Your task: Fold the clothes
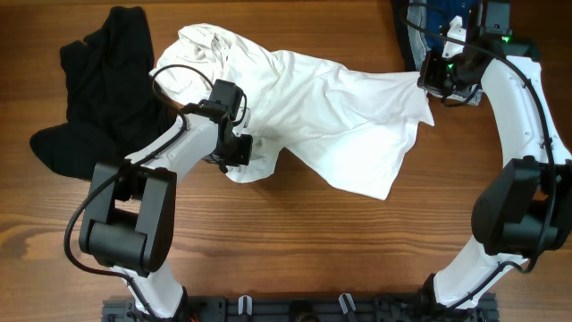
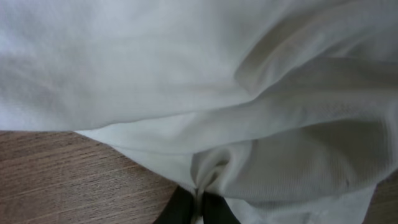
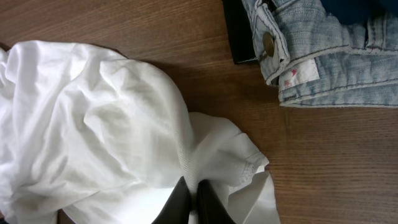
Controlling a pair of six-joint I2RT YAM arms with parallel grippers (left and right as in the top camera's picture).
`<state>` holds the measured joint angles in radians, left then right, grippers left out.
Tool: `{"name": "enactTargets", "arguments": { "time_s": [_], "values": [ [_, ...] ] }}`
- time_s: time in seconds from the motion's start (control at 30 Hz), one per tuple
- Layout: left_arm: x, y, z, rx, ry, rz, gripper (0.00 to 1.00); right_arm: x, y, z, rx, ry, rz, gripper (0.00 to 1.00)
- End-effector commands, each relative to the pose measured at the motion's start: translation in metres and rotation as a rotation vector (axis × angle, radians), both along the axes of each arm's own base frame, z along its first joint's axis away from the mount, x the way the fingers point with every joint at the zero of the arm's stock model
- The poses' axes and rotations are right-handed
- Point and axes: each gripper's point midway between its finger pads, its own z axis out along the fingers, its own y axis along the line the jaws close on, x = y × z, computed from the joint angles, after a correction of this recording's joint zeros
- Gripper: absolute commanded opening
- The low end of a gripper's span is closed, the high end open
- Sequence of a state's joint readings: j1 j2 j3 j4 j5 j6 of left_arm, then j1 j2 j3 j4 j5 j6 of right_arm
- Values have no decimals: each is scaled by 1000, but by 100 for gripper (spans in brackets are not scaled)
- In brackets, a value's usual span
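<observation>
Spanning your view, the wood-grain table (image 1: 295, 259) carries a white T-shirt (image 1: 340, 116) at centre, a black garment (image 1: 98, 89) far left and jeans (image 3: 323, 62) far right. Your left gripper (image 2: 198, 200) and right gripper (image 3: 193, 194) each pinch the shirt, jaws closed.

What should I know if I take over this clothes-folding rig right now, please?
Left gripper: shut on the white T-shirt, at its left edge.
Right gripper: shut on the same shirt's right corner, close to the jeans.
White T-shirt: crumpled, lying across the table between the two arms, not flat.
Black garment: heaped at the far left, no gripper on it.
Done: both grips taken; no fold made.
Left: spread and fold the shirt, then the black garment.
</observation>
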<state>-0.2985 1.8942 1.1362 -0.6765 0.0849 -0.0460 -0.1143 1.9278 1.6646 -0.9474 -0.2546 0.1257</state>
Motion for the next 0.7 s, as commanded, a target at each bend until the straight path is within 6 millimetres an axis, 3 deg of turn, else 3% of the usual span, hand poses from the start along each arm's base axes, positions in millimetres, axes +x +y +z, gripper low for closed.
{"name": "enactTargets", "arguments": {
  "time_s": [0.0, 0.07, 0.17, 0.27, 0.33, 0.37, 0.4, 0.5, 0.67],
  "values": [
    [-12, -3, -8, -13, 75, 29, 4, 3, 2, 11, 15, -29, -3, 4],
    [3, -4, 26, -31, 26, 61, 4, 2, 2, 21, 12, -49, -2, 4],
    [37, -3, 102, -80, -121, 92, 4, -2, 2, 43, 5, -88, 1, 4],
    [68, -1, 199, -146, -341, 112, 4, -7, 3, 67, 0, -133, 1, 4],
    [78, 2, 252, -182, -468, 119, 4, -12, 3, 80, -5, -159, 1, 4],
    [83, 7, 299, -206, -583, 129, 4, -16, 2, 92, -13, -184, -1, 4],
    [83, 12, 322, -207, -642, 139, 4, -18, 2, 99, -18, -199, -1, 4],
    [78, 32, 377, -168, -795, 191, 4, -25, -3, 122, -26, -257, -14, 4],
    [56, 66, 440, -105, -975, 283, 4, -43, -16, 179, -50, -362, -37, 4]
  ]
}}
